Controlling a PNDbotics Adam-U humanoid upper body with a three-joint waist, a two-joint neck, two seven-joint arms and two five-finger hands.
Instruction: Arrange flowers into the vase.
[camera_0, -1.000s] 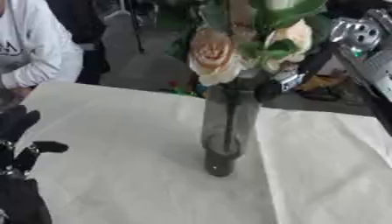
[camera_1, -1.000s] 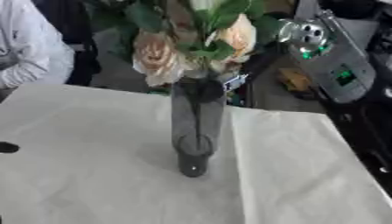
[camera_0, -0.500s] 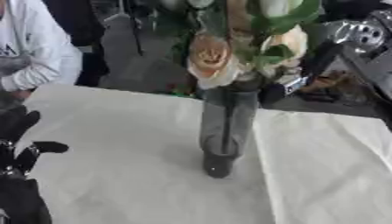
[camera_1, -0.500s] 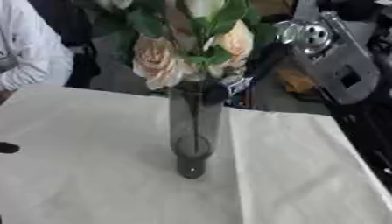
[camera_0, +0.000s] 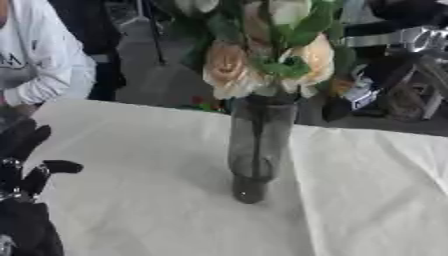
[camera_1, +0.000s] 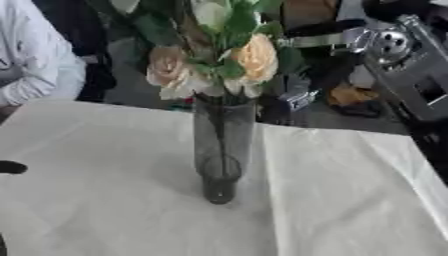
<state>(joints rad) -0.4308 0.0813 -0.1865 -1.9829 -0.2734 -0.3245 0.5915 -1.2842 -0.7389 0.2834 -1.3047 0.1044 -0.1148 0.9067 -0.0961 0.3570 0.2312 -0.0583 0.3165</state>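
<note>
Left hand (camera_0: 22, 170) rests released at the lower left corner, partly cut off. Well to its right stands the vase (camera_0: 259, 142) holding peach flowers (camera_0: 262, 65), tops cropped, stems blurred.

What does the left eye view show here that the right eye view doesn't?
Only the left eye view shows the left hand at the lower left edge, fingers up and relaxed, holding nothing; the right eye view catches just a dark tip of it at its left edge. Only the right eye view shows the silver-jointed arm at upper right this fully; its hand is partly visible. Both show the dark glass vase standing upright on the white tablecloth with pale roses in it.
</note>
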